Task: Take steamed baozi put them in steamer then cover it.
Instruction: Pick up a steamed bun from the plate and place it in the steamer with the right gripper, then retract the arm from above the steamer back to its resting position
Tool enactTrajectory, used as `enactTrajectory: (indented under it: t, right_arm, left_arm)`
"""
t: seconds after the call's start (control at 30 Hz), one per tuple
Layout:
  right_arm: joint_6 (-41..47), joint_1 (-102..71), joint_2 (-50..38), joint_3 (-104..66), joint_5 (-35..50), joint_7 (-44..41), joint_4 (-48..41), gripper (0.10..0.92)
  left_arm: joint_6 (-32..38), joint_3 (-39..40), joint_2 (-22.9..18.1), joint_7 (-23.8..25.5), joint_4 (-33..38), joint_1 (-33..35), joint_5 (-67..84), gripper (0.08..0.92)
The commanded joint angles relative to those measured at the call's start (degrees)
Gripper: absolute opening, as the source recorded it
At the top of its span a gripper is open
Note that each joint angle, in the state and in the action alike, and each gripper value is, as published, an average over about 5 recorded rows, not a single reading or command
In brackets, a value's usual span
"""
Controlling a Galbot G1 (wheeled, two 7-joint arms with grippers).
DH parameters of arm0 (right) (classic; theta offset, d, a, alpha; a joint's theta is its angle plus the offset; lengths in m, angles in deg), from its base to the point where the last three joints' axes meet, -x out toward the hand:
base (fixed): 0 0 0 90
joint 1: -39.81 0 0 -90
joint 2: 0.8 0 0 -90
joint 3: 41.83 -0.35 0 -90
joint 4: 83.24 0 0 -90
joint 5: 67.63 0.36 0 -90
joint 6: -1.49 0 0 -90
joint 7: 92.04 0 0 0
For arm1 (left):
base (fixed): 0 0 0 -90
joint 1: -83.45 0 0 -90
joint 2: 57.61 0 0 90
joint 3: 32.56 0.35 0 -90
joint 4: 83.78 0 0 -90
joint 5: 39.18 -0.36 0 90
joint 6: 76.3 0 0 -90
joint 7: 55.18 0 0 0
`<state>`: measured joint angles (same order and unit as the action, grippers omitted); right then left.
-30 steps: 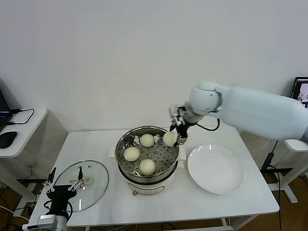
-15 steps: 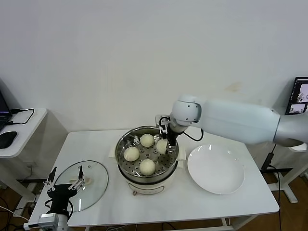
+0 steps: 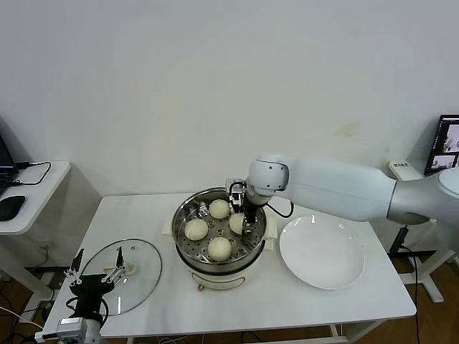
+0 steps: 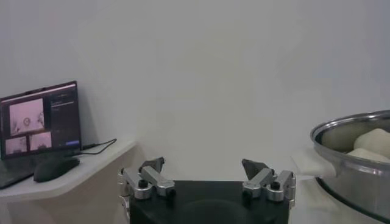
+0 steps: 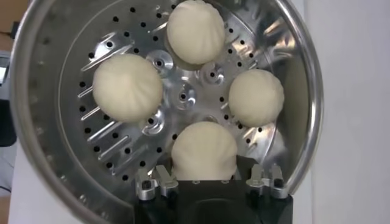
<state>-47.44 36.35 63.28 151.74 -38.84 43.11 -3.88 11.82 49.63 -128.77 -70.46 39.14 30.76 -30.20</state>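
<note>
Writing was too small to read on the screen (image 4: 39, 119) by the wall. Four buns sat in the steamer (image 3: 185, 247) on the white table (image 3: 358, 301); the right gripper (image 3: 244, 223) clasped one bun (image 5: 204, 151). The lid (image 3: 136, 283) lay beside the left gripper (image 4: 207, 176), which hung open. The plate (image 3: 323, 252) sat nearby.

Right gripper (image 5: 204, 182) fingers around 1 baozi (image 5: 203, 151), 4 buns on steamer (image 5: 292, 73) tray
</note>
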Motion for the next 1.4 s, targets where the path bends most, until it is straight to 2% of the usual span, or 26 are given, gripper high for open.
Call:
enactTrajectory:
  t: [0.03, 0.17, 0.33, 0.57, 0.73, 0.87, 0.97, 1.1, 1.27, 1.4]
  right_arm:
    - [0.5, 0.0, -0.7, -1.6, -0.5, 0.4, 0.4, 0.726]
    - [0.5, 2.7, -3.8, -3.0, -0.3, -0.2, 3.8, 0.807]
    - [-0.6, 3.2, -11.0, -8.2, 0.0, 1.2, 10.1, 0.822]
    - [-4.6, -4.2, -24.3, -17.2, 4.9, 13.1, 20.9, 0.823]
    - [-10.7, -26.2, -37.3, -37.9, 6.7, 25.7, 27.9, 0.823]
    - [-19.3, -55.9, -40.3, -64.2, 3.8, 32.2, 29.6, 0.823]
    - [-25.4, -76.2, -36.6, -82.5, -0.9, 34.7, 29.2, 0.823]
    - [-34.3, -93.1, -25.3, -100.0, -8.3, 35.4, 27.7, 0.823]
    - [-44.0, -103.4, -10.1, -112.2, -13.2, 32.4, 25.1, 0.823]
    - [-45.6, -106.7, 0.3, -118.2, -13.8, 29.0, 23.3, 0.823]
  left_arm:
    - [0.0, -0.1, 0.1, 0.0, 0.1, 0.0, 0.0, 0.823]
    - [-0.1, 0.1, 0.2, 0.1, 0.0, -0.2, -0.1, 0.823]
    - [-0.1, 0.3, 0.2, 0.1, -0.2, -0.4, -0.2, 0.823]
    - [-0.1, 0.7, 0.3, 0.1, -0.2, -0.4, -0.6, 0.823]
    - [0.2, 0.8, 0.3, 0.1, -0.8, -0.3, -1.0, 0.823]
    - [0.5, 1.3, 0.1, 0.1, -1.4, -0.2, -1.8, 0.823]
    - [0.8, 1.7, 0.0, 0.1, -2.1, -0.3, -2.5, 0.823]
    - [1.5, 2.4, -0.1, 0.0, -3.2, -0.3, -3.5, 0.823]
    - [2.5, 3.3, -0.1, -0.2, -5.3, -0.5, -5.7, 0.823]
    - [3.1, 4.2, 0.0, -1.2, -7.0, -1.2, -11.2, 0.823]
